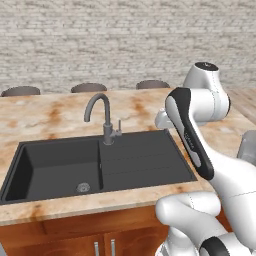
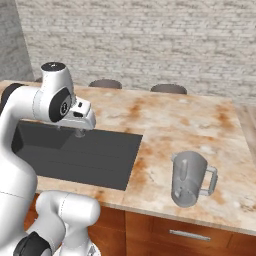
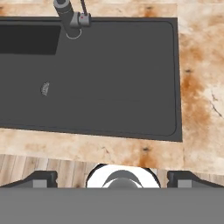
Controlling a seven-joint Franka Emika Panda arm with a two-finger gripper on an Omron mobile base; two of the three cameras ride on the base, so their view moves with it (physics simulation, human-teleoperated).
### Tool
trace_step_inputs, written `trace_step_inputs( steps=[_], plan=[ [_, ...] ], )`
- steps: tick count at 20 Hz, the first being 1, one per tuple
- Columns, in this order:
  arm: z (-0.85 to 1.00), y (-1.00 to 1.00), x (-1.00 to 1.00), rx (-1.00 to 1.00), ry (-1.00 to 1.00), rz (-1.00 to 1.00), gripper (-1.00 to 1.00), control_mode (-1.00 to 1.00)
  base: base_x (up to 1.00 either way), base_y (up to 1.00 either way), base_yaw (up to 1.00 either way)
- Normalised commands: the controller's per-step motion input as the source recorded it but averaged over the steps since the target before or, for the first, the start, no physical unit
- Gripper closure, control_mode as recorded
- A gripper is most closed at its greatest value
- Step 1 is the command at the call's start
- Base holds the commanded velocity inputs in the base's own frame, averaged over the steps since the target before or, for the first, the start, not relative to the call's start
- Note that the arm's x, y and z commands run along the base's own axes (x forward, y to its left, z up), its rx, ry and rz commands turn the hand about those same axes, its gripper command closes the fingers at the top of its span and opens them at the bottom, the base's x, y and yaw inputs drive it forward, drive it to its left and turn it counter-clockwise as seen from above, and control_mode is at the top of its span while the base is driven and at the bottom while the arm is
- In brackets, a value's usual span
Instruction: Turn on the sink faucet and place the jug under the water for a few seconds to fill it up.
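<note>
The sink faucet is a dark gooseneck tap behind the black sink, with its small lever on its right side. In the hand view the faucet base sits at the top left, beyond the sink's flat right section. My gripper is open with nothing between its tips and hovers above that right section. The jug is translucent grey and stands upright on the counter, well to the right of the sink, handle to the right. The water is out of view.
The marble counter surrounds the sink, with bare surface between sink and jug. Three dark stools stand behind the counter's far edge, in front of a brick wall. Wooden cabinet doors lie below the front edge.
</note>
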Motion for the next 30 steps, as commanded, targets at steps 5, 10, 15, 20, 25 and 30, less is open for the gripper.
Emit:
trace_step_inputs(
  steps=[5, 10, 15, 20, 25, 30],
  plan=[
    [0.00, 0.00, 0.00, 0.00, 0.00, 0.00, -1.00, -1.00, 0.00, 0.00, 0.00],
    [0.00, 0.01, 0.00, 0.01, 0.00, 0.00, -1.00, -1.00, 0.00, 0.00, 0.00],
    [-0.04, 0.00, 0.05, 0.12, 0.00, 0.00, -1.00, -1.00, 0.00, 0.00, 0.00],
    [-0.11, 0.00, 0.45, 0.13, 0.00, 0.00, -1.00, -1.00, 0.00, 0.00, 0.00],
    [-0.17, 0.00, 0.63, 0.12, 0.01, 0.00, -1.00, -1.00, 0.00, 0.00, 0.00],
    [-0.22, 0.00, 0.48, 0.12, 0.05, 0.04, -1.00, -1.00, 0.00, 0.00, 0.00]
  ],
)
